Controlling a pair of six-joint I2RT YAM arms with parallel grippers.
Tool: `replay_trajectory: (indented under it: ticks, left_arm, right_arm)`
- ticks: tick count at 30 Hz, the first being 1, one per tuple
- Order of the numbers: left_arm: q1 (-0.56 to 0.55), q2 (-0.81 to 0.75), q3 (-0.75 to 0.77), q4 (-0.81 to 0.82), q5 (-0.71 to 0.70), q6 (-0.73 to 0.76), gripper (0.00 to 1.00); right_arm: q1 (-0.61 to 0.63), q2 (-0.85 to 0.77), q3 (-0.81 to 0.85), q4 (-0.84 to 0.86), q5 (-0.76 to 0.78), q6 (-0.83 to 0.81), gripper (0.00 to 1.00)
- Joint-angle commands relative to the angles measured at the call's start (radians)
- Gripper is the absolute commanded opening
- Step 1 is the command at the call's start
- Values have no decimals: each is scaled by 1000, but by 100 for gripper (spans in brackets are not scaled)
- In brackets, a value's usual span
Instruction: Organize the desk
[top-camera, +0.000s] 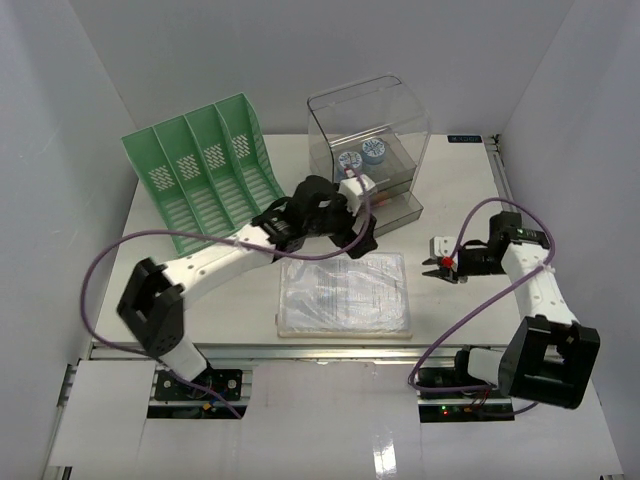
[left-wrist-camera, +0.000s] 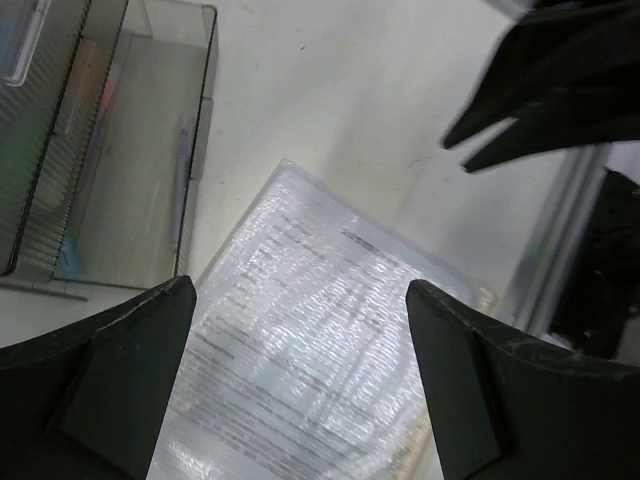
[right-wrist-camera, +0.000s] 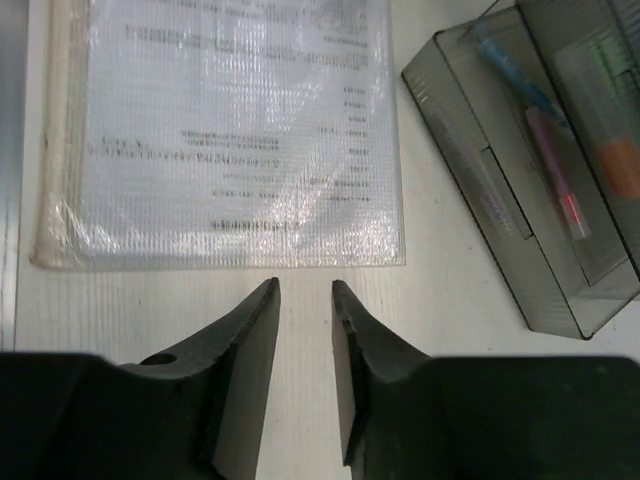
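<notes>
The desk is a white tabletop with a metal rail along its front. A clear plastic sleeve of printed papers lies flat near the front middle. My left gripper hovers over the sleeve's far edge, jaws wide open and empty; the sleeve shows between its fingers. My right gripper sits low over bare desk just right of the sleeve. Its jaws are a narrow gap apart with nothing between them.
A green slotted file rack stands at the back left. A clear plastic drawer box stands at the back middle, its lower drawer pulled out with pens inside. The drawer also shows in the left wrist view. White walls enclose the desk.
</notes>
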Motion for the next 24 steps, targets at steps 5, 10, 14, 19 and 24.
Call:
replay_trajectory:
  ticks: [5, 10, 14, 19, 24]
  left_arm:
    - [10, -531, -375, -17, -92, -50, 98]
    - [25, -774, -517, -149, -333, -35, 98]
    - [28, -942, -621, -185, -416, -45, 98]
    - [28, -1101, -687, -184, -475, -64, 98]
    - [28, -1128, -699, -166, -502, -63, 98]
  right_arm:
    - [237, 160, 128, 160, 296, -309, 30]
    - [402, 259, 105, 424, 481, -131, 21]
    - [471, 423, 214, 519, 566, -4, 14]
    - [505, 564, 324, 641, 655, 148, 13]
    - [521, 642, 377, 772, 722, 298, 20]
